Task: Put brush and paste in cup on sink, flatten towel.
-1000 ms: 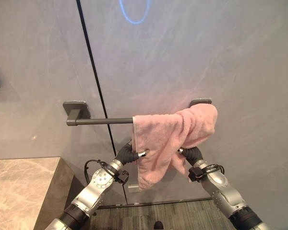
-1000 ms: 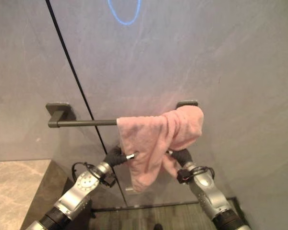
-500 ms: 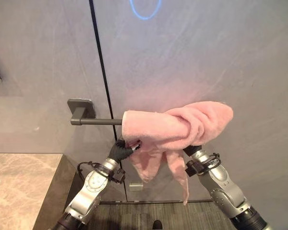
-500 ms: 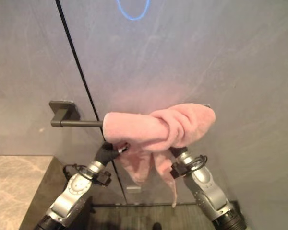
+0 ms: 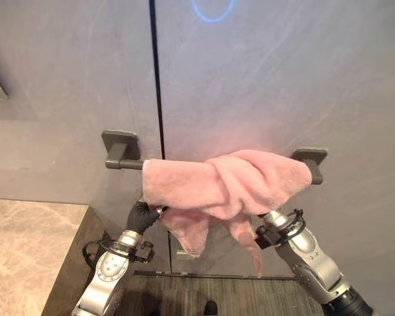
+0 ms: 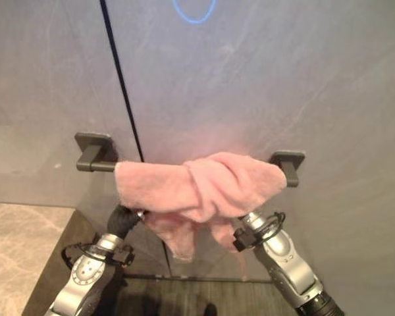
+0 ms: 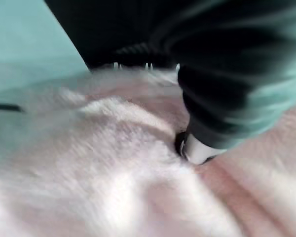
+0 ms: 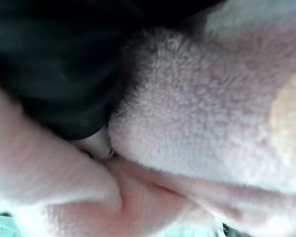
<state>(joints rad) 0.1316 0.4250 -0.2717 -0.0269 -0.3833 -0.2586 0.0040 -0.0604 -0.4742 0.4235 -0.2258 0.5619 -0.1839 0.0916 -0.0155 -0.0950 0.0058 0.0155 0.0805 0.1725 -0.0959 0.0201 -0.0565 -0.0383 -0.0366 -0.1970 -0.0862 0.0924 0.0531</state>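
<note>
A pink towel [image 5: 224,184] hangs twisted over the dark wall rail [image 5: 124,164], reaching from near the left bracket to the right bracket [image 5: 311,158]. Two loose ends dangle below its middle. My left hand [image 5: 142,215] is under the towel's left end, pinching its lower edge; in the left wrist view a finger [image 7: 197,148] presses into the pile. My right hand [image 5: 271,221] is under the right part, and in the right wrist view a finger [image 8: 94,143] is buried between the towel's folds [image 8: 197,113].
The grey wall has a black vertical seam [image 5: 159,99] running behind the towel's left end. A stone countertop [image 5: 20,250] lies at the lower left. Dark floor [image 5: 204,293] shows below the rail, between my arms.
The camera has shifted. My left hand has drawn the towel's left end leftward along the rail, so the towel now spans more of it. The right end lies by the right bracket.
</note>
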